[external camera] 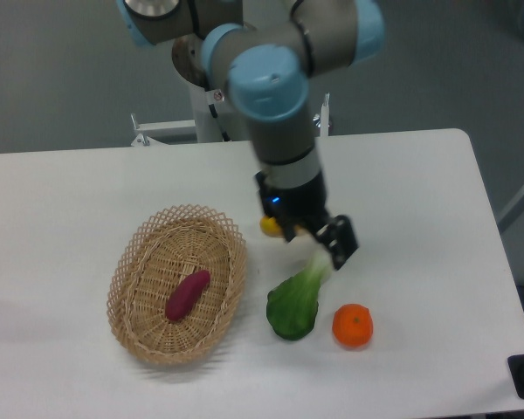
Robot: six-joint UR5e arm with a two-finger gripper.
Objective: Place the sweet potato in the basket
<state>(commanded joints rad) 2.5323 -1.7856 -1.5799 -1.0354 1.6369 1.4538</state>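
The sweet potato (187,295), a small magenta-purple tuber, lies inside the basket (136,250) on its woven floor, slanted. The tan wicker basket sits on the white table at the front left. My gripper (315,239) hangs to the right of the basket, above the stem of a green leafy vegetable. Its jaws stand apart with nothing between them. It is well clear of the sweet potato.
A green leafy vegetable (294,304) lies just right of the basket. A round orange fruit (353,325) sits to its right. A yellow vegetable (269,225) is mostly hidden behind the gripper. The table's right edge (489,209) is near.
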